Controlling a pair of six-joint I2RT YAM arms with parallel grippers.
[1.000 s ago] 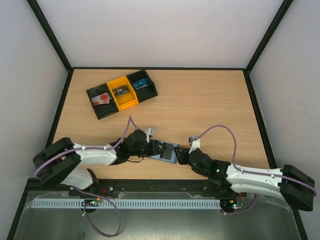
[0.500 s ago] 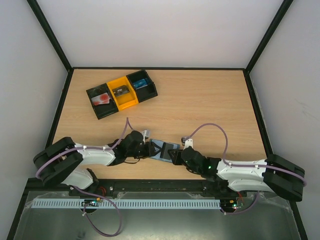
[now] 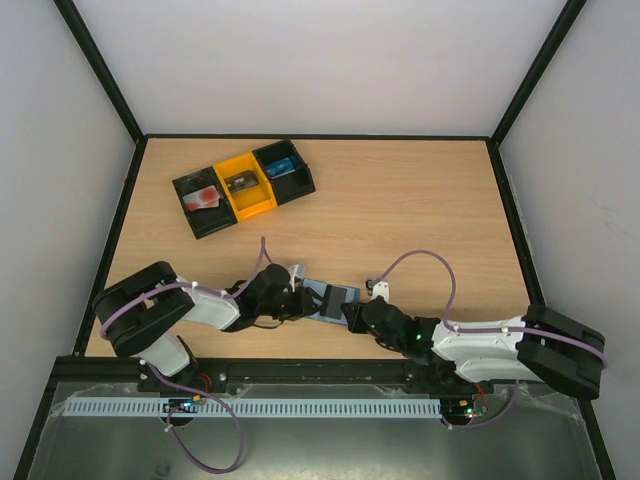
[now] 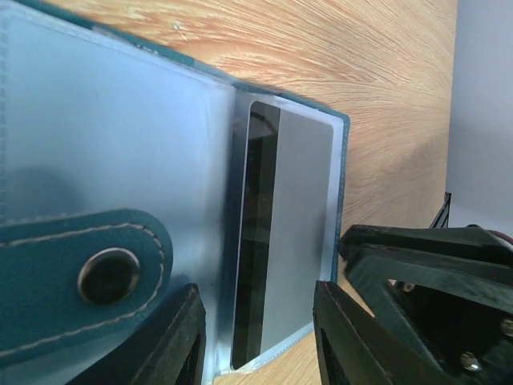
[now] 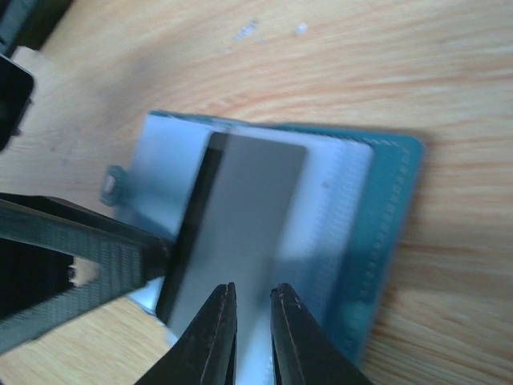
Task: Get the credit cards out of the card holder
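Note:
The blue-grey card holder (image 3: 318, 297) lies open on the table near the front edge, between my two grippers. A grey credit card (image 4: 300, 233) with a black stripe sits in its clear pocket. My left gripper (image 4: 256, 298) is open and straddles the near end of that pocket; one finger rests on the holder's other panel, by the snap strap (image 4: 80, 273). My right gripper (image 5: 254, 290) hovers over the card's (image 5: 240, 216) near edge from the opposite side, its jaws a narrow slit apart with nothing pinched. In the overhead view the left gripper (image 3: 300, 305) and right gripper (image 3: 352, 313) almost meet.
A black-and-orange three-compartment tray (image 3: 262, 203) stands at the back left, with a red card (image 3: 205, 197) in its left bin and small items in the other two. Black frame rails (image 3: 320, 137) border the table.
The right arm slid left toward the holder and its jaws narrowed over the card. The left arm's elbow swung forward and its jaws closed a little around the pocket.

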